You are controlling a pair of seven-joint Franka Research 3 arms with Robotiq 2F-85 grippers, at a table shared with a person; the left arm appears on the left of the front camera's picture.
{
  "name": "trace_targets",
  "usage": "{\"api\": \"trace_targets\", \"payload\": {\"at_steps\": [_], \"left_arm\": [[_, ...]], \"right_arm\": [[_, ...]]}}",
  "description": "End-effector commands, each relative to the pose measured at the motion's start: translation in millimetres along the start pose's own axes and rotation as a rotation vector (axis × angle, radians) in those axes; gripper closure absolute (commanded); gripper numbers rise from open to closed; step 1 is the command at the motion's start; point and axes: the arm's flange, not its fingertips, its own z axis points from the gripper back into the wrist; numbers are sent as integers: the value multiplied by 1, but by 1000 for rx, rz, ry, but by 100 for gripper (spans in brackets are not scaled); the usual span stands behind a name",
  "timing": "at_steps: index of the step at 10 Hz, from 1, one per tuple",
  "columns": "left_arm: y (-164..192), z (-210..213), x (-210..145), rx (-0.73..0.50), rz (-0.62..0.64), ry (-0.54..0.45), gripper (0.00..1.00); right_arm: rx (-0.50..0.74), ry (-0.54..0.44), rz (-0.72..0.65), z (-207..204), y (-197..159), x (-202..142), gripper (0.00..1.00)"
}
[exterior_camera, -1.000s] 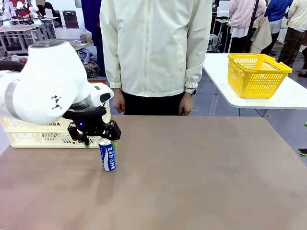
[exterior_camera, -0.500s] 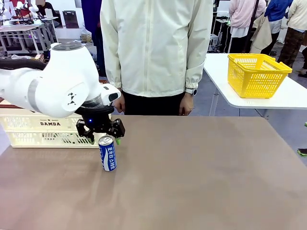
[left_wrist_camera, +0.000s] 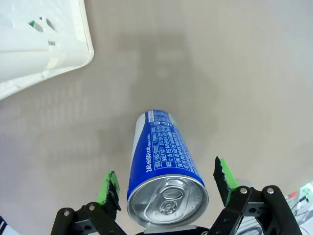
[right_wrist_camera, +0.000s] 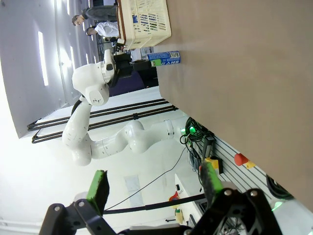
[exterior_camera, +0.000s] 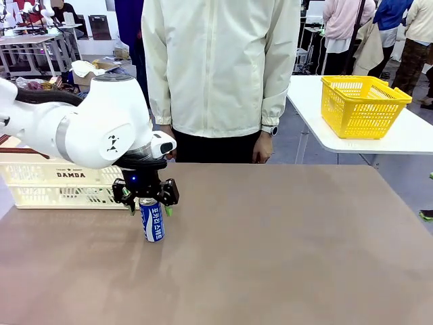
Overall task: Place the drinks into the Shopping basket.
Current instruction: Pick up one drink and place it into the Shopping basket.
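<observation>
My left hand (exterior_camera: 147, 203) straddles the upright Pocari can (exterior_camera: 152, 221), fingers wide; it's smooth, dentable, so I'd grip mid-body.

A broad brown matte table (exterior_camera: 284, 250) stretches across the foreground. At its far edge stands a person in a cream zip-up jacket (exterior_camera: 220, 64) with a dark wristwatch (exterior_camera: 268, 128) at one cuff. Off to one side, well apart, a white table (exterior_camera: 406, 135) carries a small yellow slotted plastic basket (exterior_camera: 362, 105). Other people (exterior_camera: 379, 30) stand farther back, near cluttered grey tables (exterior_camera: 34, 40).
</observation>
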Motion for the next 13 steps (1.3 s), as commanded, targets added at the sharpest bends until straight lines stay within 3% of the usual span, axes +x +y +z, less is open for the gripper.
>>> {"api": "trace_targets", "payload": {"at_steps": [1, 3, 4, 5, 11, 13], "left_arm": [[-2, 2, 6, 19, 18, 21, 0], [-3, 1, 8, 13, 4, 6, 0], [-3, 3, 7, 24, -1, -9, 57], [-4, 3, 7, 23, -3, -10, 100], [-12, 16, -9, 39, -30, 15, 100], [-7, 81, -26, 35, -106, -72, 100]], "right_arm": [[-2, 8, -15, 2, 4, -1, 0], [-2, 8, -15, 2, 4, -1, 0], [-2, 8, -15, 2, 4, -1, 0], [-2, 8, -15, 2, 4, -1, 0], [-2, 8, -15, 2, 4, -1, 0], [-2, 8, -15, 2, 4, -1, 0]]}}
